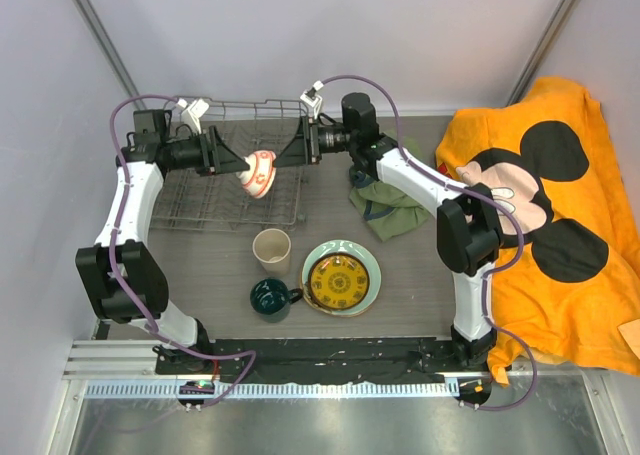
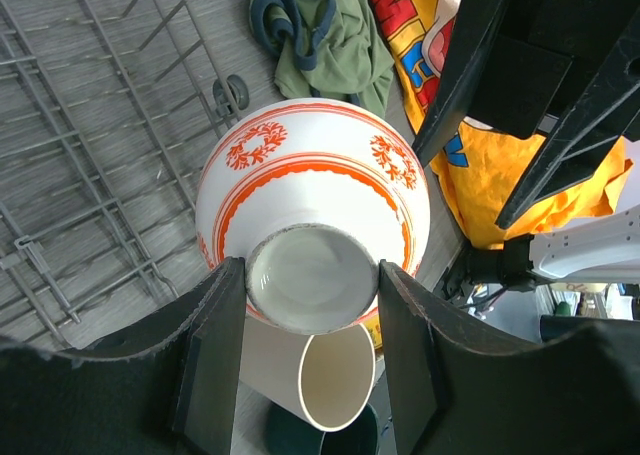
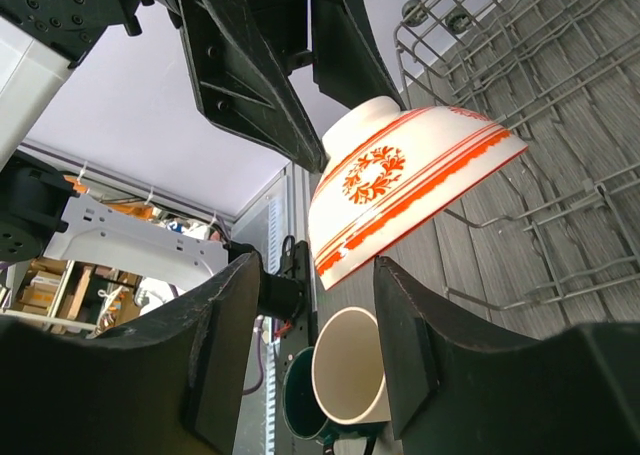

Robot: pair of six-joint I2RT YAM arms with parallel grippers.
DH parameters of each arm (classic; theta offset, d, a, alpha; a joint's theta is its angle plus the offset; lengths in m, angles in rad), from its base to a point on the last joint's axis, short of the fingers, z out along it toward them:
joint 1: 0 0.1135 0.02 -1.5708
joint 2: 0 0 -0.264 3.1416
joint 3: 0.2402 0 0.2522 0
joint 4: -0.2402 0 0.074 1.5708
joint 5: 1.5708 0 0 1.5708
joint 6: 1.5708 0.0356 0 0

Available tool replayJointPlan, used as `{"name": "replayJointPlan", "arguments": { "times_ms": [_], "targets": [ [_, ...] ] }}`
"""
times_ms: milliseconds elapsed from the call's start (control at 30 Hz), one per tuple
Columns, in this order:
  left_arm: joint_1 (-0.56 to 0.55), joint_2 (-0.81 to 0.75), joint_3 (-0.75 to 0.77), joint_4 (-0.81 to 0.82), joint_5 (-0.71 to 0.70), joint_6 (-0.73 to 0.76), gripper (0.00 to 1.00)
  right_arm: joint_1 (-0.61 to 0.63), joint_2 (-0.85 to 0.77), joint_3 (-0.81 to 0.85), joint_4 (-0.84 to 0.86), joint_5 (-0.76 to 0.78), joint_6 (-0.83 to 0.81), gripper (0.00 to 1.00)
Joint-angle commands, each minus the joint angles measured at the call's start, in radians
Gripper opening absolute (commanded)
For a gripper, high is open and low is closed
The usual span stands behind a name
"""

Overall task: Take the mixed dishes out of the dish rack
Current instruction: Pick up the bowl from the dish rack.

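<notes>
Small red-and-white patterned bowl (image 1: 259, 171): held in the air over the 3 o'clock side of the dish rack (image 1: 190, 200), pinched at its foot ring by the left end effector (image 2: 312, 280). Right end effector (image 3: 318, 275) at the bowl's 3 o'clock, fingers spread at the rim, no grip seen. No other dish seen in rack.

Out on the worktop (image 1: 205, 265):
- At the bowl's 6 o'clock: beige cup (image 1: 271, 246), then dark green mug (image 1: 270, 297).
- At 5 o'clock: small yellow patterned plate (image 1: 341, 280) atop pale green plate (image 1: 313, 260).

Judged nearly done, with only the bowl left to set down.

Count: one bowl, one cup, one mug, two plates; third not made out.
</notes>
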Motion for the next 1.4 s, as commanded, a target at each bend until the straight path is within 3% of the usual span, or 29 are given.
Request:
{"name": "replayJointPlan", "arguments": {
  "times_ms": [0, 633, 1233, 1367],
  "targets": [
    [0.004, -0.054, 0.007, 0.071, 0.065, -0.032, 0.0, 0.01, 0.017, 0.006, 0.095, -0.029, 0.051, 0.54],
    [-0.005, -0.063, -0.045, 0.123, 0.045, -0.04, 0.0, 0.051, 0.052, 0.025, 0.167, -0.058, 0.117, 0.49],
    [-0.022, -0.065, -0.091, 0.148, 0.033, -0.039, 0.0, 0.081, 0.091, 0.065, 0.171, -0.069, 0.144, 0.2],
    [-0.02, -0.062, -0.102, 0.152, 0.031, -0.032, 0.16, 0.081, 0.086, 0.066, 0.173, -0.071, 0.146, 0.1]
  ]
}}
